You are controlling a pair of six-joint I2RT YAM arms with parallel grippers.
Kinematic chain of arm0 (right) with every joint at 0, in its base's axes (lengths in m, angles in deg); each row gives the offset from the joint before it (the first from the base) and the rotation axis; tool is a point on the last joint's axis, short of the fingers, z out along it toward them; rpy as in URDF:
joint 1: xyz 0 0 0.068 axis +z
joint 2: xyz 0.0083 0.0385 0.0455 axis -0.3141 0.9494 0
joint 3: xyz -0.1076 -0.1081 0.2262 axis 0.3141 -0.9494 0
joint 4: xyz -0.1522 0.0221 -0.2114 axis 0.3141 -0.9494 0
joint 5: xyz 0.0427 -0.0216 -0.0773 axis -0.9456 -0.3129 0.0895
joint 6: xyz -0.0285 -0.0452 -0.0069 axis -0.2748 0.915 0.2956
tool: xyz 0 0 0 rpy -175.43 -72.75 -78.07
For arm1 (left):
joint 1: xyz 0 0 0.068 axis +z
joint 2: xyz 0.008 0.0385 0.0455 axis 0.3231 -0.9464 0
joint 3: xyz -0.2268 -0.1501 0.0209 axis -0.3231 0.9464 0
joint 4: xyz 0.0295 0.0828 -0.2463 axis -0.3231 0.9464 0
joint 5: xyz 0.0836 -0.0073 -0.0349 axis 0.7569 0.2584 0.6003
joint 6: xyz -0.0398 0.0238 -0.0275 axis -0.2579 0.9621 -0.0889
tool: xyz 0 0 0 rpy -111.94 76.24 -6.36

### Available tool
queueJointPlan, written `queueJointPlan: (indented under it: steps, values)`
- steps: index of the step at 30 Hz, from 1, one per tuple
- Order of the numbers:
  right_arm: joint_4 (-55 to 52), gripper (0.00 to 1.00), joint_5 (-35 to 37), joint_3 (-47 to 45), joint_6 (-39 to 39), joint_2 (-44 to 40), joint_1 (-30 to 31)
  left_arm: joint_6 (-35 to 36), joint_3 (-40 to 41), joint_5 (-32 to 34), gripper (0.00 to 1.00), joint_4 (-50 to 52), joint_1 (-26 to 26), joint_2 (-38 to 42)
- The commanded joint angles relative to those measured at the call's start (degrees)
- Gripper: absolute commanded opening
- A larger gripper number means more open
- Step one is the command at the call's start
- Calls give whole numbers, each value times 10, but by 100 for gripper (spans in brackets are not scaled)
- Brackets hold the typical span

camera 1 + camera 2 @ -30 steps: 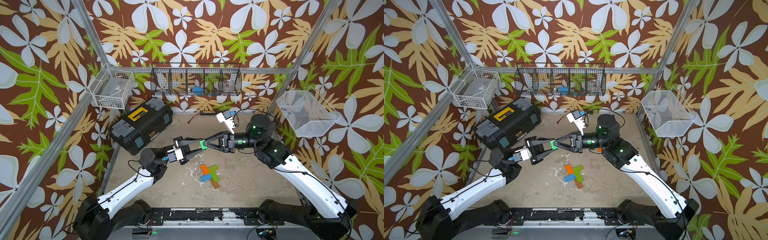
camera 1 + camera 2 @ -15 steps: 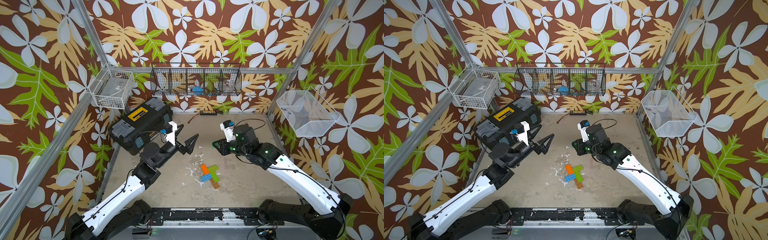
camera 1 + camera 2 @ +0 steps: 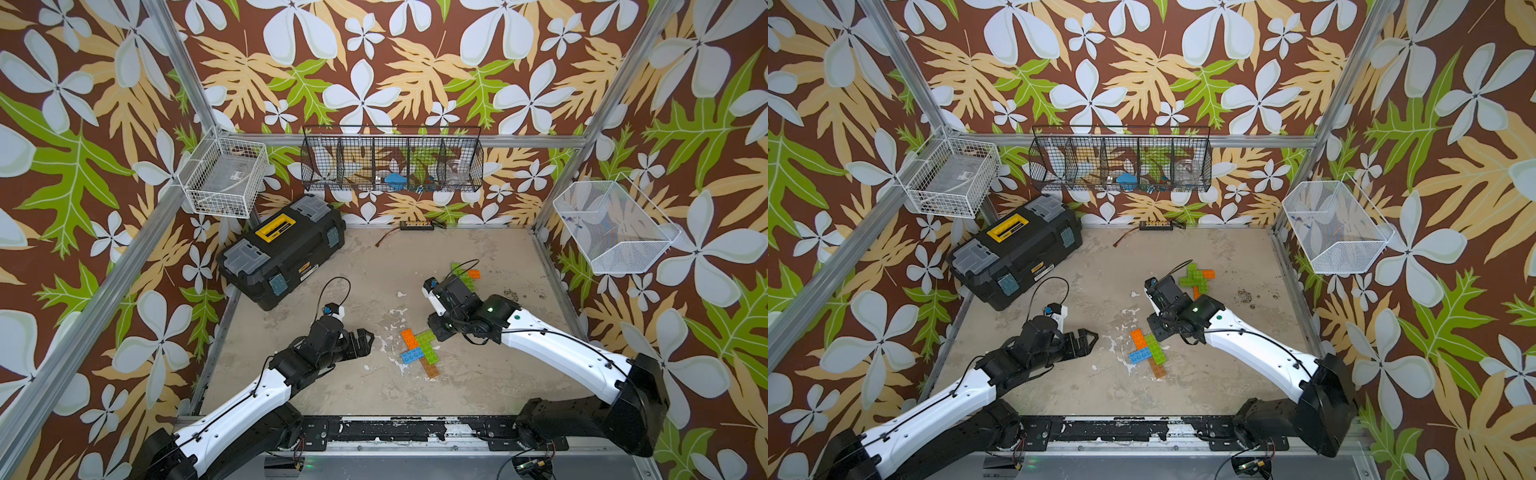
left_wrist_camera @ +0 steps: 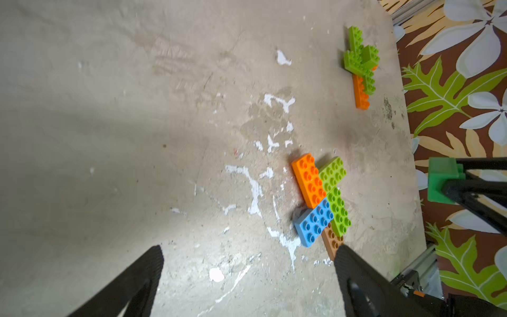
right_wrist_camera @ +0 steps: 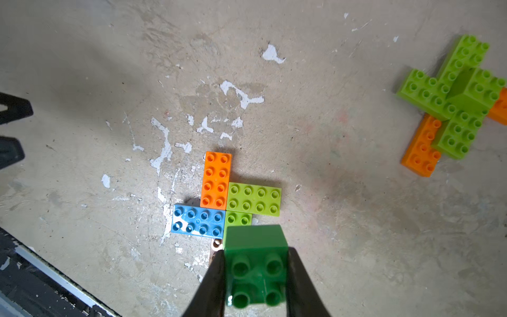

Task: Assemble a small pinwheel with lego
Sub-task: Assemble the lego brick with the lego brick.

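In right gripper (image 5: 255, 254), dark green square brick (image 5: 256, 263) is clamped, studs up, just short of pinwheel cross (image 5: 226, 211) hub.
Hub is judged just ahead of the fingertips; right arm is nearer. Left gripper (image 4: 248, 249) is spread wide, empty, beside the cross. Second lego cluster (image 5: 455, 101) is seen beyond it. In black wire rack (image 3: 390, 127) a blue item (image 3: 395, 179) is held; the rest is unclear.
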Motion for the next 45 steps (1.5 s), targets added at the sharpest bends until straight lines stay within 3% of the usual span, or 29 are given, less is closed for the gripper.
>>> queueJointPlan:
  steps: [1, 9, 13, 18, 25, 45]
  values:
    - [-14, 0, -17, 7, -40, 19, 7, -15, 1, -20, 100, -63, -23, 0]
    - [-26, 0, -16, 28, -76, 96, 32, 19, -43, 15, 100, -90, -132, -75]
    - [-18, 0, -13, 25, -78, 113, 32, 37, -55, -6, 100, -119, -154, -104]
    - [-16, 0, -17, 28, -81, 133, 32, 26, -2, -8, 100, -209, -157, -76]
    - [-9, 0, -22, 26, -80, 153, 42, 78, -6, -14, 100, -170, -157, -74]
    - [-10, 0, -7, 36, -96, 194, 44, 79, 16, -54, 100, -199, -156, -61]
